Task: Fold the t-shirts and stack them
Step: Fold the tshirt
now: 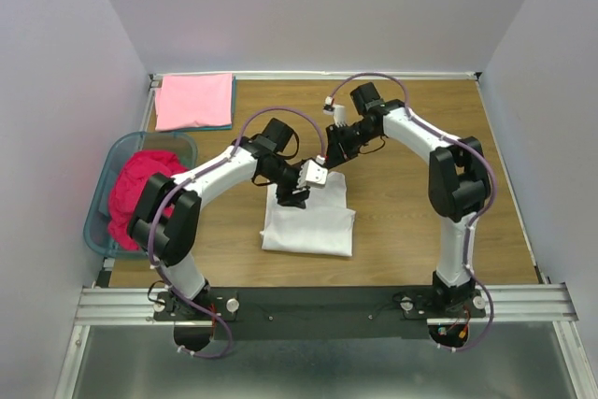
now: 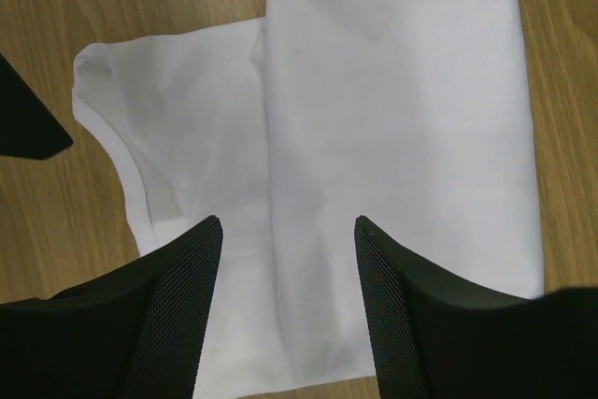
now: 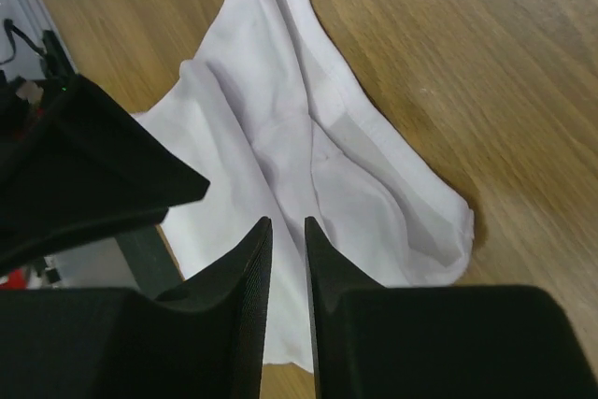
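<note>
Left jaws: wide apart, empty, over white t-shirt (image 2: 392, 137). Right jaws: narrow slit, nothing gripped, over same shirt's rumpled end. White t-shirt: part-folded, mid bench (image 1: 402, 231), betw. both arms. Pink t-shirt (image 1: 194, 100): folded flat, far-left corner. Magenta t-shirt (image 1: 140, 189): heaped in teal basket (image 1: 96, 215), left edge.
</note>
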Tool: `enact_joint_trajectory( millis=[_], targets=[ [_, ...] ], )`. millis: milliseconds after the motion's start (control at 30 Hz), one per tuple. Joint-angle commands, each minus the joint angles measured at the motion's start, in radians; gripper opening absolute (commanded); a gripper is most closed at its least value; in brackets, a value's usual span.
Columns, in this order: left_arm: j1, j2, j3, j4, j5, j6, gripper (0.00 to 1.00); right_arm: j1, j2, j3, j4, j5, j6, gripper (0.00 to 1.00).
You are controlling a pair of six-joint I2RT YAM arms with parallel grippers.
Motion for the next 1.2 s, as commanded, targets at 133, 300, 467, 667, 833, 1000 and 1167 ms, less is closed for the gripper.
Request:
enact_joint_trajectory(
  millis=[133,300,467,667,833,1000,1167],
  targets=[
    [-0.040,0.096,-0.022,0.093,0.007,-0.082,0.63,0.006,0.098,0.046,0.079,-0.176,0.156,0.26],
    [-0.048,0.136,-0.015,0.102,-0.006,-0.090,0.60,0.020,0.133,0.029,0.093,-0.242,0.169,0.26],
    [-0.055,0.172,-0.003,0.088,-0.018,-0.091,0.56,0.049,0.170,0.013,0.110,-0.271,0.178,0.25],
    [-0.055,0.195,0.003,0.051,-0.004,-0.073,0.31,0.079,0.211,-0.017,0.122,-0.271,0.166,0.25],
    [-0.055,0.159,0.015,-0.001,0.023,-0.049,0.01,0.081,0.248,-0.069,0.127,-0.264,0.144,0.24],
    [-0.055,0.103,0.015,-0.029,0.010,-0.041,0.00,0.082,0.268,-0.096,0.130,-0.247,0.114,0.24],
    [-0.051,0.067,0.035,-0.039,-0.021,-0.029,0.00,0.081,0.281,-0.113,0.135,-0.251,0.107,0.24]
  ],
)
